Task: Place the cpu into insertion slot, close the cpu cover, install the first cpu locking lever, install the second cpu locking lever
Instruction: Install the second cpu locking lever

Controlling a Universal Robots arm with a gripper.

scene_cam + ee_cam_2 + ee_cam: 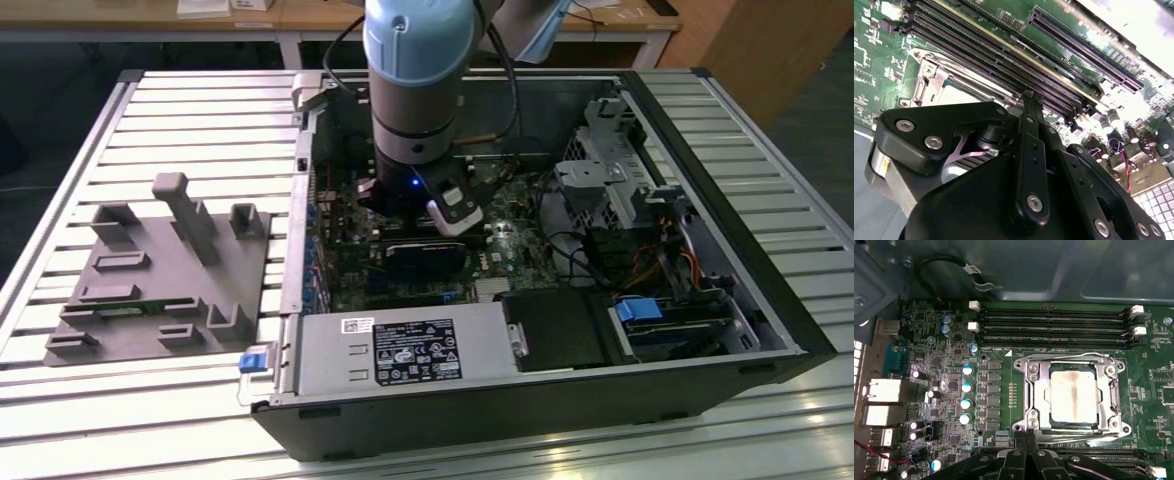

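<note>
We see the arm [416,90] reaching down into an open computer case [747,300] that lies on its side on a slatted metal table [147,110], with the gripper [451,215] low over the motherboard [354,270]. In the first wrist view the cpu [1072,394] sits in the insertion slot [1050,416] — its dull silver top, marked with a brownish smear, shows through the square window of the cpu cover [1038,394], which lies flat over the chip. Around the cover runs the shiny socket frame [1115,420] with its corner screws, and thin metal levers lie along its edges; we cannot tell whether they are latched. Beyond the socket run long black memory slots [1054,325] with white clips, and a cluster of blue-topped capacitors [967,388] stands on its other side. The gripper's black linkage [1026,460] shows at the edge of that view, just beside the near rim of the socket. In the second wrist view the fingers [1029,130] come together to a narrow point with nothing visible between them, the tip close above the memory slots [1004,60] and the socket's metal edge [929,80]. In the exterior view a grey fixture block [160,270] rests on the table to the exterior view's left of the case, well apart from the gripper, and a power supply box [400,350] fills the near corner of the case.
</note>
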